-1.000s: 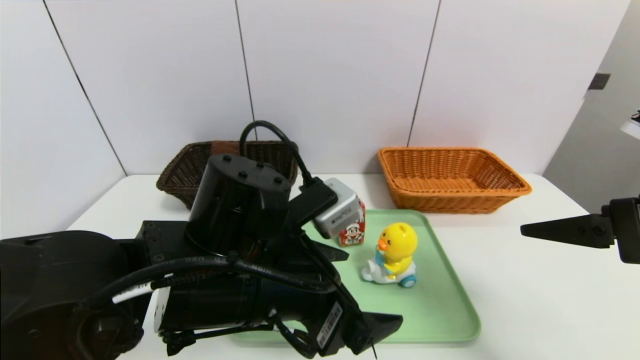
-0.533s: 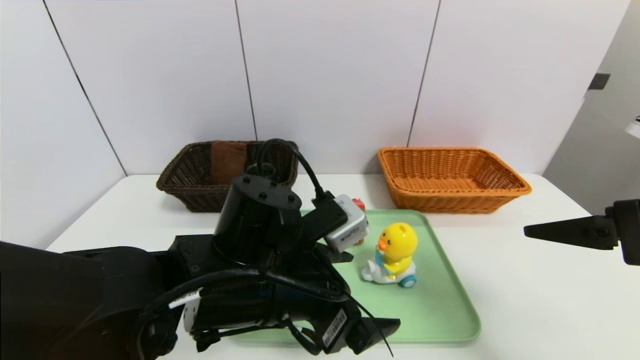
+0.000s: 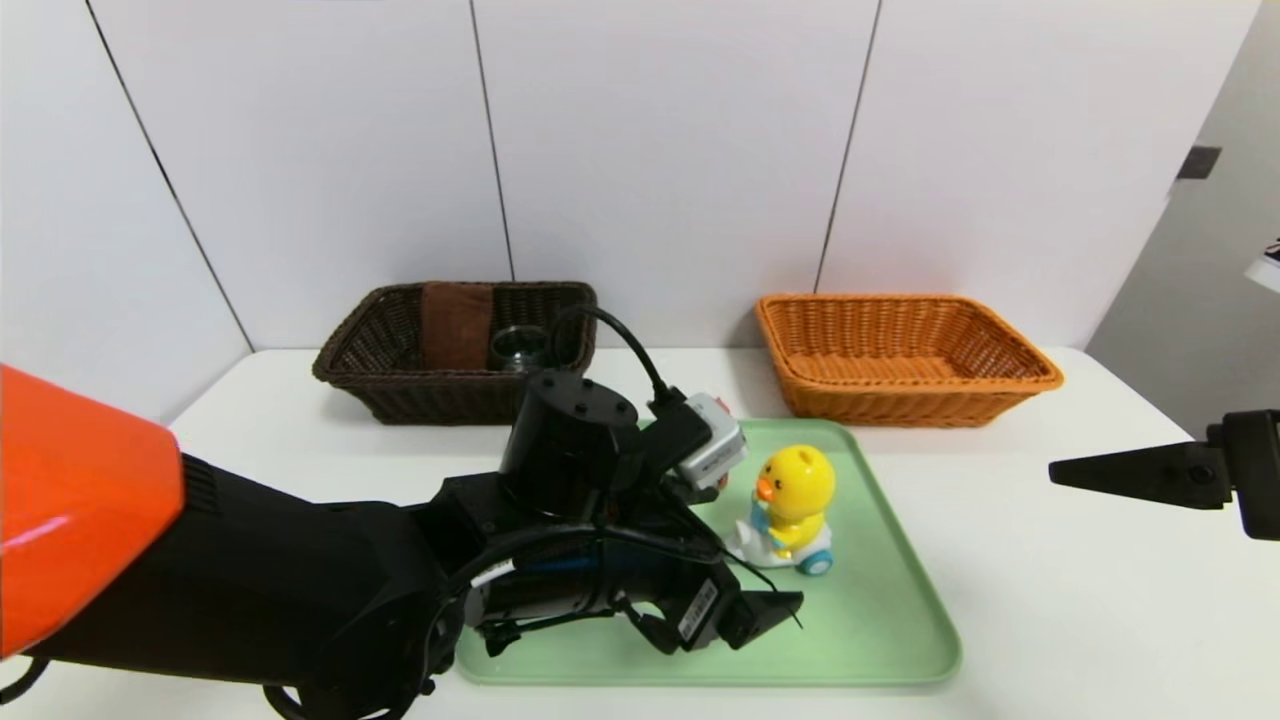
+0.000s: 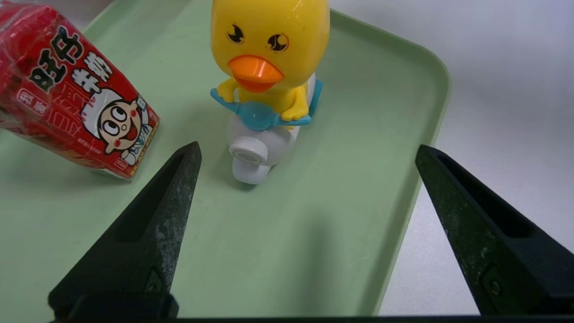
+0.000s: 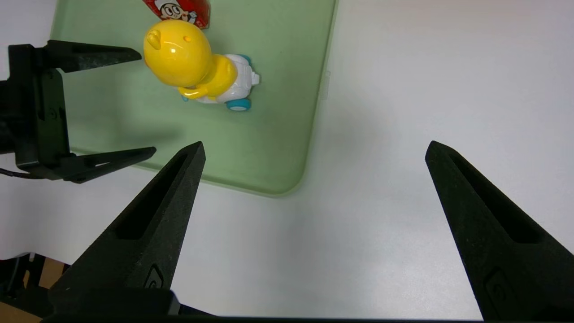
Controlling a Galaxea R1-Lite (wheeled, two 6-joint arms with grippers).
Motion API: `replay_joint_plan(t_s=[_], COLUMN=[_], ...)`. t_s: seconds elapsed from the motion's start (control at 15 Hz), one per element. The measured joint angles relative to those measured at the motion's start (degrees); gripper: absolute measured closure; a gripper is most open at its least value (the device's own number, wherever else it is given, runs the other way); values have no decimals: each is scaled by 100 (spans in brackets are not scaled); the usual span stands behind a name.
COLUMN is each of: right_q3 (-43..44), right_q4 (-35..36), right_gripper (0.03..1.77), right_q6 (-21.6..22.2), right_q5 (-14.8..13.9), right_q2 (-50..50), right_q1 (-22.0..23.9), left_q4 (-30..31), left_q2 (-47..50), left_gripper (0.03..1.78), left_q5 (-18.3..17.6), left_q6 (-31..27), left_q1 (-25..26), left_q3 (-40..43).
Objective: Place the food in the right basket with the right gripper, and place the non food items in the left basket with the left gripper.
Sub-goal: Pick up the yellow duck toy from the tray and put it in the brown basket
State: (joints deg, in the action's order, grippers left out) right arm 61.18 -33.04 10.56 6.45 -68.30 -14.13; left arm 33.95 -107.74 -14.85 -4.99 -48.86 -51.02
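Note:
A yellow duck toy (image 3: pixel 790 505) (image 4: pixel 269 67) (image 5: pixel 193 67) stands on a green tray (image 3: pixel 880 620). The red drink carton (image 4: pixel 76 94) (image 5: pixel 179 11) stands beside it on the tray, almost hidden behind my left wrist in the head view. My left gripper (image 3: pixel 745 560) (image 4: pixel 308 150) is open low over the tray, just short of the duck, with nothing between its fingers. The dark brown left basket (image 3: pixel 380 370) holds a brown towel (image 3: pixel 457 325) and a glass cup (image 3: pixel 520 348). The orange right basket (image 3: pixel 900 360) holds nothing. My right gripper (image 3: pixel 1060 470) (image 5: pixel 316 146) hangs open over bare table to the tray's right.
The white table (image 3: pixel 1080 600) ends at a white panelled wall just behind both baskets. The tray's raised rim (image 4: pixel 430 148) passes under the left gripper's outer finger. The left arm's bulk covers the front left of the table.
My left arm has swung forward and down towards the duck, still open. It uncovered the towel and cup in the dark basket and now hides the carton. The right gripper barely moved.

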Motion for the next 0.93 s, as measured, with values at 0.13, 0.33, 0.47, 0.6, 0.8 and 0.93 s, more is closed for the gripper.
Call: replay_joint_plan(t_s=[0.13,0.33,0.47,0.6,0.8,0.93], right_q3=[-2,-2,-2,2,6,9], right_q4=[-1,-1,-1,0,-9,-10], right_gripper=[10,10,10,10,10,10], right_q6=[2,2,-6,-9,-11,-12], right_q5=[2,0,5,0,-6,-11], right_q2=[-2,-2,-2,0,33,55], right_q1=[0,0,-4,-4,-1,2], left_q4=[179,271,271,271,276,276], left_q2=[-138,-295,-394,-502,-640,-697], left_gripper=[12,12,12,12,12,12], left_q5=[-13,-24,-20,-17,-20,-17], left_q6=[-5,-18,-50,-204,-218,-218], left_q1=[7,5,7,24,35,33], left_q3=[-5,-38,-140,-240,-358,-439])
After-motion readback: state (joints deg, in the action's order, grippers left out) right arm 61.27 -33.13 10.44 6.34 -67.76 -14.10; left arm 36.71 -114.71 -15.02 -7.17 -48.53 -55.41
